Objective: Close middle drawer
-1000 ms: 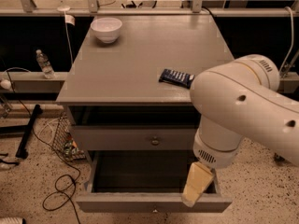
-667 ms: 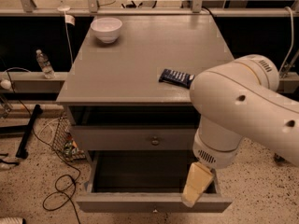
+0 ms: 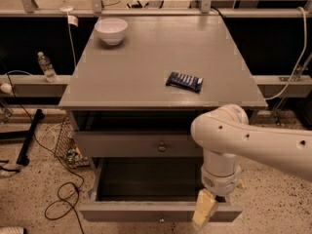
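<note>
Grey middle drawer (image 3: 146, 211) stands pulled out at 6 o'clock, with the cream gripper (image 3: 204, 209) over its right end.
The gripper is open; whether it touches the drawer front cannot be told. The white arm (image 3: 258, 143) enters from 4 o'clock. On the grey cabinet top (image 3: 146, 67) a white bowl (image 3: 111, 29) sits at 11 o'clock and a dark packet (image 3: 184, 81) lies near the centre. Cables (image 3: 66, 198) trail over the speckled floor (image 3: 29, 189) at 8 o'clock, and a water bottle (image 3: 47, 66) stands at 9 o'clock.
</note>
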`<state>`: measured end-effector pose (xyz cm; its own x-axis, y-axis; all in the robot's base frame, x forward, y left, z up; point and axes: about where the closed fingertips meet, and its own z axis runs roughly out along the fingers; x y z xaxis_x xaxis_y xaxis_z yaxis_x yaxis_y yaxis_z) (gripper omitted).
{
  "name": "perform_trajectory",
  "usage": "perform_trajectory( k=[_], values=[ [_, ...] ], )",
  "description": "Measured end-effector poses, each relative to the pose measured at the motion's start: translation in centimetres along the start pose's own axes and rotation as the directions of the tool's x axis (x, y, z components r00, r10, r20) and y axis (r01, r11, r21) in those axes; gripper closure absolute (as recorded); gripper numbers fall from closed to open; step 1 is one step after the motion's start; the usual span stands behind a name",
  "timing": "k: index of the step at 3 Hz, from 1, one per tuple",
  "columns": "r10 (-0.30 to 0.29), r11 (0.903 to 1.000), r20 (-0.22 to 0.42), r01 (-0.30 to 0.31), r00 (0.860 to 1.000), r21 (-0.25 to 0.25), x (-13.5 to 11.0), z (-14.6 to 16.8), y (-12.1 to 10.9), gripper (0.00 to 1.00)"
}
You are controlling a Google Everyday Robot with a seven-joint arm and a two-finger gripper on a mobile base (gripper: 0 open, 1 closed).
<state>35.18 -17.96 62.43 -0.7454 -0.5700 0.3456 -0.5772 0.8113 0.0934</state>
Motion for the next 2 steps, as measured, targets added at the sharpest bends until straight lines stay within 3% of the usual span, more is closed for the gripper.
perform_trajectory(
  k=[1, 2],
  values=[
    [0.093, 0.9935, -0.054, -0.096, 0.994, -0.06, -0.4, 4.5, -0.8, 0.0],
    [0.21, 0.9715, -0.043, -0.214, 0.977, -0.102, 0.2, 7.8, -1.8, 0.0]
  ],
)
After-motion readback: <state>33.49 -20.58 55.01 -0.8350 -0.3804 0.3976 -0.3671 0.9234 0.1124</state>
